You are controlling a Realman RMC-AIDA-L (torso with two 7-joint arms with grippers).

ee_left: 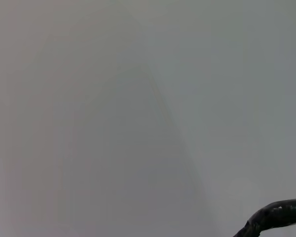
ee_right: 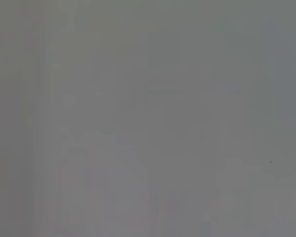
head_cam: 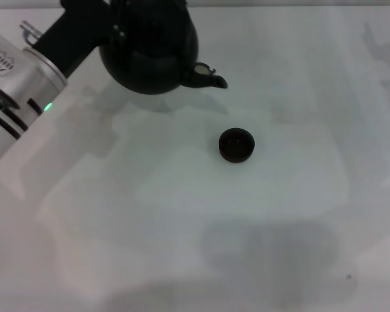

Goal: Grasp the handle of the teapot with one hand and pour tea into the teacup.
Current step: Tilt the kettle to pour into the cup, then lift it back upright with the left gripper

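The black teapot [head_cam: 149, 55] hangs above the table at the far left, its shadow on the surface below it. Its spout [head_cam: 211, 78] points right, toward the teacup [head_cam: 236, 144], and stands short of it, up and to the left. The small black teacup sits on the table near the middle. My left gripper [head_cam: 117, 23] holds the pot from the side at the top edge of the head view, where the handle is mostly cut off. A dark curved piece of the handle [ee_left: 276, 217] shows in the left wrist view. The right gripper is out of view.
The white table [head_cam: 182, 247] carries soft shadows. My left arm's silver forearm [head_cam: 19, 84] crosses the top left corner. The right wrist view shows only plain grey surface.
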